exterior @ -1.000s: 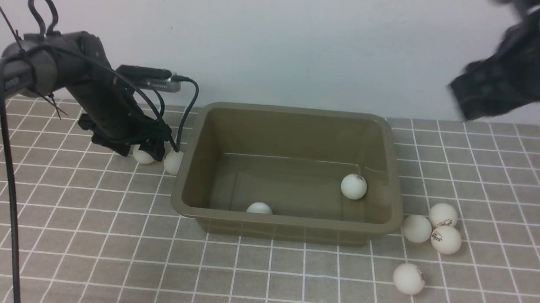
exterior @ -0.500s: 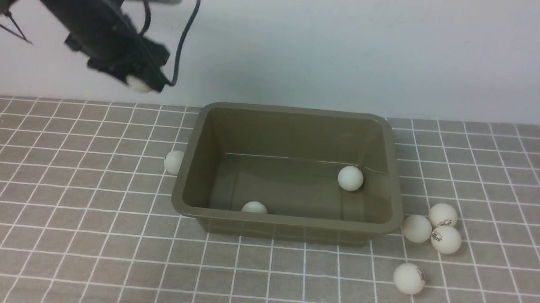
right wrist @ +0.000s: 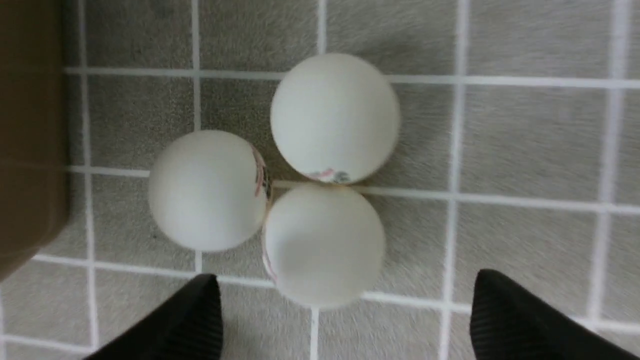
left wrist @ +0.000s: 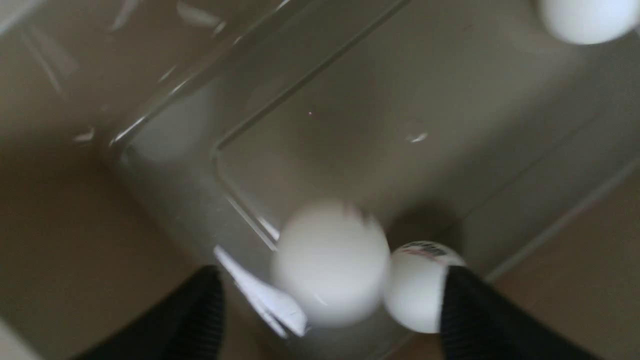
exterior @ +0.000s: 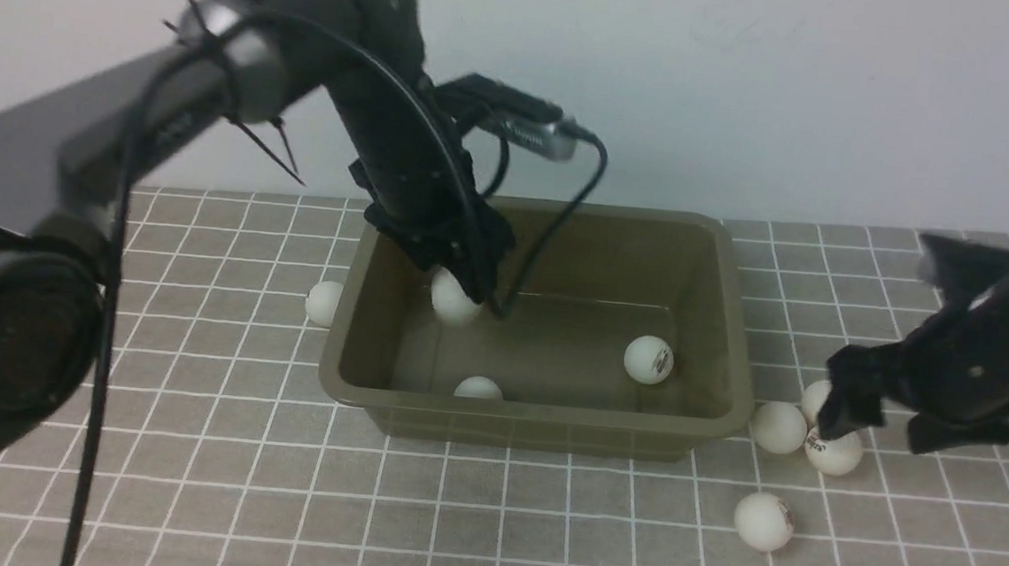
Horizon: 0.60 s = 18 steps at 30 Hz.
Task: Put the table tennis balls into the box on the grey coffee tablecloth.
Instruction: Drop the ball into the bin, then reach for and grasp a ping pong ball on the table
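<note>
Down swings the right end effector [exterior: 847, 406], spread wide, over three table tennis balls [exterior: 777, 427] on the tablecloth [exterior: 192, 439] beside the box [exterior: 540, 407]. Further back, the left end effector [exterior: 470, 273], jaws apart, has just released its ball [exterior: 454, 302], which should make three inside.

left hand [exterior: 471, 274] carried ball [exterior: 454, 301] over box [exterior: 549, 410], released.

Printed marks [exterior: 664, 359] on the table tennis balls [exterior: 645, 360] (small, blurred) are unreadable.

From here I see only a plain pale wall [exterior: 793, 99] at the far side, spanning left to right, with faint scuff marks [exterior: 740, 24] toward the right.
</note>
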### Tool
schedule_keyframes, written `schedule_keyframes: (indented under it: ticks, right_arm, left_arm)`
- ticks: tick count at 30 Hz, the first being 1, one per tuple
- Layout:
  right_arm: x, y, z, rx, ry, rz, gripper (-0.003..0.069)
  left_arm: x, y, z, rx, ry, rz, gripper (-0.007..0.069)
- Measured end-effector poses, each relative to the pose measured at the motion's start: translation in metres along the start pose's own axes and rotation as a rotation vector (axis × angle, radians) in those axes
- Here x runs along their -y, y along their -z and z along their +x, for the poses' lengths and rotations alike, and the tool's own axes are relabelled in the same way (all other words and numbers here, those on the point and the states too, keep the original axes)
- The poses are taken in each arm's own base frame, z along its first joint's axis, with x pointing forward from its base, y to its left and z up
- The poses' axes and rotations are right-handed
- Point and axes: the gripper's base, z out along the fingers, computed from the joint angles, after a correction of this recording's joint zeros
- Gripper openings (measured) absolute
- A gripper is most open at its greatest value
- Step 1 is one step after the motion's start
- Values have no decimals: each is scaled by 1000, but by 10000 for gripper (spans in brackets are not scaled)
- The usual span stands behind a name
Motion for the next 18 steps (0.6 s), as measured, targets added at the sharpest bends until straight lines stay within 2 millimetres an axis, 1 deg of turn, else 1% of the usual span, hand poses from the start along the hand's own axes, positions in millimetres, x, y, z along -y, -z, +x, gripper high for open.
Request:
schedule_keyframes:
  ticks: [1, 2, 3, 4, 5, 6, 7, 8, 9, 11, 13, 14, 16, 17, 18]
  right_arm:
    - [0, -1, 0, -2, 0, 1, 614]
    - [1, -11, 0, -19, 0, 7, 616]
    - [2, -17, -1, -24, 0, 12, 610]
    - [3, -21, -1, -23, 0, 14, 598]
    - [3, -24, -1, -23, 2, 18, 580]
    - [4, -24, -2, -21, 2, 18, 573]
    - [4, -26, -2, -16, 1, 19, 532]
    - [4, -26, -3, -8, 5, 22, 406]
    - [4, -26, -4, -3, 9, 24, 340]
    - [4, -24, -7, -4, 19, 28, 362]
    - [5, -18, -4, -44, 28, 32, 365]
    - [4, -11, -2, -56, 33, 32, 366]
    - [2, 6, 2, -69, 38, 25, 366]
    - [-2, 24, 4, -38, 42, 15, 365]
    - [-2, 28, 4, -29, 43, 12, 365]
  left_arm:
    - [0, 0, 0, -2, 5, -5, 561]
    - [-2, 0, 0, -10, 22, -41, 603]
    - [-4, 3, -1, -8, 32, -68, 608]
    - [-7, 7, -2, 0, 50, -86, 598]
    - [-9, 12, -3, 12, 59, -101, 572]
    - [-9, 12, -3, 13, 63, -101, 572]
    - [-13, 21, -5, 36, 80, -117, 502]
    - [-19, 38, -7, 81, 98, -138, 335]
    - [-23, 50, -7, 109, 106, -150, 223]
    - [-30, 74, -5, 160, 123, -172, 85]
    - [-40, 99, 2, 206, 152, -195, 27]
    - [-46, 115, 7, 235, 171, -211, 12]
    - [-56, 133, 15, 265, 204, -229, 0]
    - [-68, 146, 25, 282, 243, -243, -5]
    - [-71, 150, 27, 287, 254, -246, -5]
